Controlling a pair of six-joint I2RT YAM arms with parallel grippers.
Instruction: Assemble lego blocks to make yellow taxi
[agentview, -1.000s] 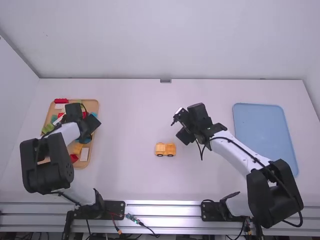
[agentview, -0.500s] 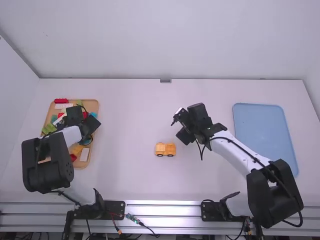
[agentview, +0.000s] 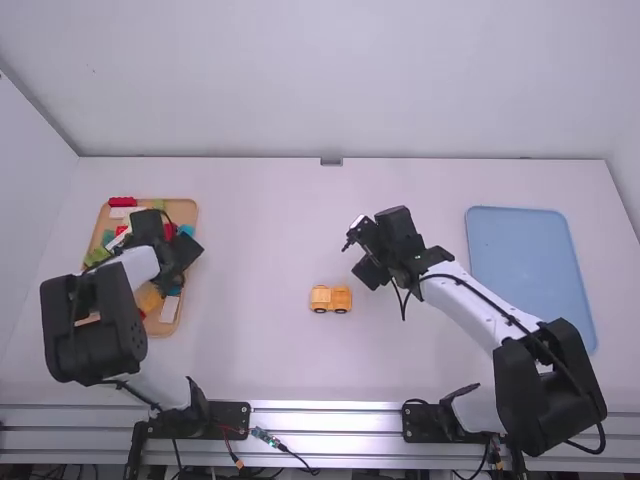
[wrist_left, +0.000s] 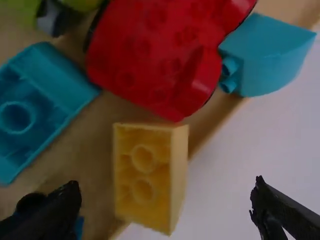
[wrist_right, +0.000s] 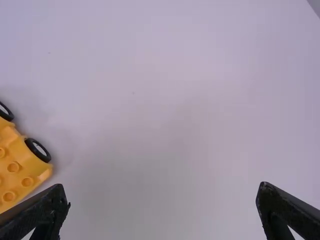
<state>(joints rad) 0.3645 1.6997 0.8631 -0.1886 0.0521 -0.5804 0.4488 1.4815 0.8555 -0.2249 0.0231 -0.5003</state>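
At the far left of the worktop (agentview: 255, 220), the wooden tray (agentview: 184, 208) holds the loose blocks, and the left hand (wrist_left: 166, 185) is over it, its fingers spread and holding nothing. In the left wrist view a small yellow block (wrist_left: 145, 177) lies between those fingers, hollow underside showing, near the tray's edge. A red piece (wrist_left: 150, 60) is close beside it, with a blue-green curved block (wrist_left: 275, 55) next to that.

The step in hand looks to be picking the next yellow part for the taxi body. The next move calls for lowering the left hand, closing on the yellow block's sides without catching the red piece, and lifting it clear. With its hollow side showing, it would probably need turning over before it could press onto studs.

Near the middle of the worktop sits the started taxi, a yellow car base (agentview: 330, 299) on black wheels, studs bare on top. Just right of it, the right hand (wrist_right: 162, 186) is open and empty; it could steady the base during pressing, since wheels may roll. Farther right lies a blue tray (agentview: 530, 265), perhaps for the finished taxi.
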